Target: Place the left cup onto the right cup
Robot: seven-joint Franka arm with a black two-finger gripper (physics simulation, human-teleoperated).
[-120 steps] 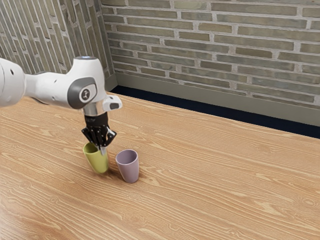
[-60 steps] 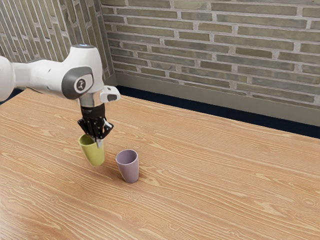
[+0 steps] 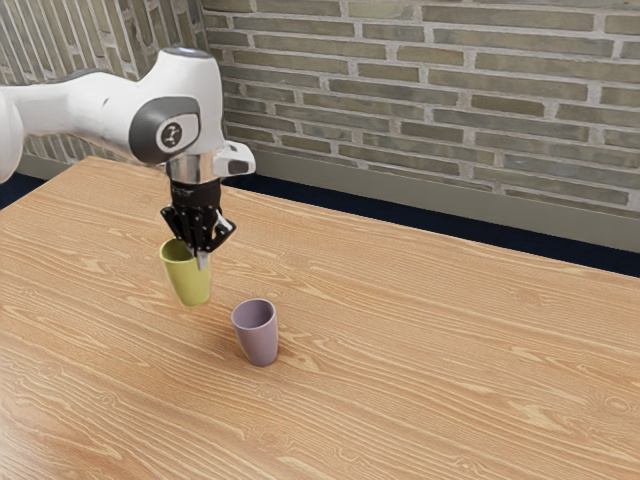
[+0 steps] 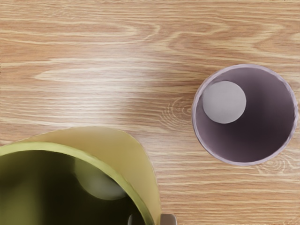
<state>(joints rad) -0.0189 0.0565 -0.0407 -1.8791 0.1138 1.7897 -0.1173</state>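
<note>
The olive-green cup (image 3: 187, 273) hangs above the wooden table (image 3: 420, 330), a little tilted, with my black gripper (image 3: 199, 251) shut on its rim. The purple cup (image 3: 255, 331) stands upright on the table, lower and toward the exterior view's right of the green one, apart from it. In the wrist view the green cup (image 4: 70, 183) looms large and blurred right under my hand, and the purple cup (image 4: 245, 114) shows its open mouth and pale bottom beside it.
A brick wall (image 3: 430, 90) runs behind the table's far edge, with a dark floor strip (image 3: 450, 225) between. The wooden tabletop stretches wide toward the exterior view's right and front.
The green cup has risen off the table in my shut gripper and moved slightly up and toward the exterior view's left. The purple cup has stayed put.
</note>
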